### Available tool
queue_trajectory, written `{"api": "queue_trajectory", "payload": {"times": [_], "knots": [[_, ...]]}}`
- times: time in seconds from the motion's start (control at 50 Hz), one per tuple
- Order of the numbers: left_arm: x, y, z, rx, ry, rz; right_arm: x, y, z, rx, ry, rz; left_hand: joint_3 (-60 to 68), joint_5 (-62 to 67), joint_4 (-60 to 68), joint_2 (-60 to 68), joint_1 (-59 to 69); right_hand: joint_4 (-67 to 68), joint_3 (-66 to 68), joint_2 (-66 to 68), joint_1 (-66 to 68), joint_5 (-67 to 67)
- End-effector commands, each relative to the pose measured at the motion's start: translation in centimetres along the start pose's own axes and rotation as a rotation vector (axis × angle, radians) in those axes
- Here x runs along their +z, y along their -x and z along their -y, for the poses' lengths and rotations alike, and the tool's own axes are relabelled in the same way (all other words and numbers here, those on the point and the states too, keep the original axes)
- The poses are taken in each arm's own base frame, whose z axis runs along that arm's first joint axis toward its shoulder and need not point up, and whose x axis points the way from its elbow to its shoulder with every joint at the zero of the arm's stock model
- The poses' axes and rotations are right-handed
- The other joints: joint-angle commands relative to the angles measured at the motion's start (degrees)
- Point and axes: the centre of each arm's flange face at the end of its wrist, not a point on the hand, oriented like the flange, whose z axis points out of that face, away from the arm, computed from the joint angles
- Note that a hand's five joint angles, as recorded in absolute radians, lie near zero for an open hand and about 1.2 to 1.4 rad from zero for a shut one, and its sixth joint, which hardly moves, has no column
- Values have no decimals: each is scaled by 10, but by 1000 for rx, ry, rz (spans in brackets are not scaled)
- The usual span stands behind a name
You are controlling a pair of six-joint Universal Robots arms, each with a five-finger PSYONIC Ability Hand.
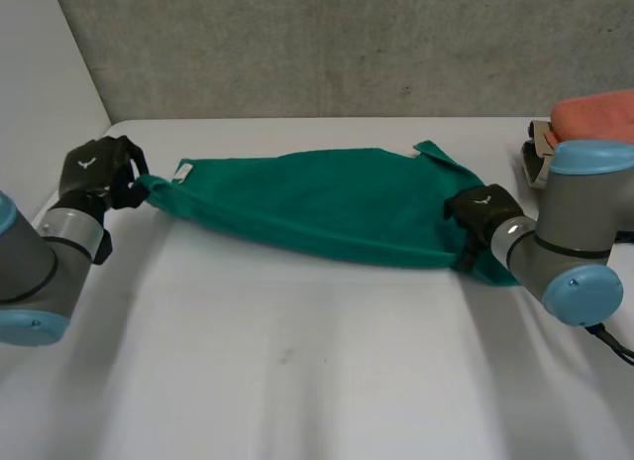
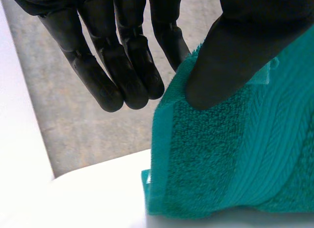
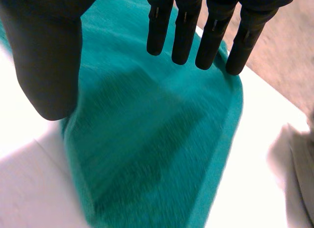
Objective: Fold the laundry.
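Pinching a corner of the green towel (image 1: 317,207) under the thumb of the left hand (image 1: 94,168); resting the right hand (image 1: 480,208), fingers straight, on the opposite end; wanting even tension and matched edges before folding.

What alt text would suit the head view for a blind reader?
A green towel is stretched across a white table, the robot's left hand pinching one corner and its right hand open over the opposite end.
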Motion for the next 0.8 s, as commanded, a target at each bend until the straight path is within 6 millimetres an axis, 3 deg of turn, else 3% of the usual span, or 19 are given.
{"api": "queue_trajectory", "payload": {"times": [0.02, 0.16, 0.2, 0.22, 0.3, 0.38, 0.5, 0.54, 0.62, 0.72, 0.8], "knots": [[-1, 12, 12, 0, -6, 34, 6, -29, -17, 124, 68, -89, 118, 140, 114, 113, 140, 16, 8, 12, 6, 29], [-14, 10, 12, -15, 38, 24, -1, -43, -24, 176, 126, -92, 118, 140, 114, 113, 140, 144, 136, 140, 133, 157], [-18, 9, 12, -18, 53, 17, -5, -43, -22, 177, 129, -74, 118, 140, 114, 113, 140, 482, 475, 479, 472, 495], [-20, 8, 12, -19, 57, 16, -7, -43, -21, 175, 126, -63, 118, 140, 114, 113, 140, 539, 531, 535, 529, 552], [-32, 6, 12, -32, 105, 12, -19, -38, -13, 121, 110, 27, 118, 140, 114, 113, 140, 540, 532, 536, 529, 552], [-48, 6, 18, -45, 156, 2, -44, -42, 0, 12, 106, 93, 118, 140, 114, 113, 140, 540, 532, 536, 529, 552], [-84, 4, 39, -64, 279, -44, -97, -56, -2, -186, 303, 202, 118, 140, 114, 113, 140, 540, 532, 536, 529, 552], [-99, 9, 43, -62, 343, -35, -120, -59, -6, -254, 415, 290, 118, 140, 114, 113, 140, 540, 532, 536, 529, 552], [-121, 14, 39, -58, 447, -35, -144, -63, -5, -366, 497, 419, 118, 140, 114, 113, 140, 540, 532, 536, 529, 552], [-127, 9, 34, -14, 476, -102, -126, -62, 2, -370, 412, 327, 118, 140, 114, 113, 140, 540, 532, 536, 529, 552], [-110, 7, 23, 32, 477, -133, -95, -55, 4, -351, 323, 259, 118, 140, 114, 113, 140, 540, 532, 536, 529, 552]]}}
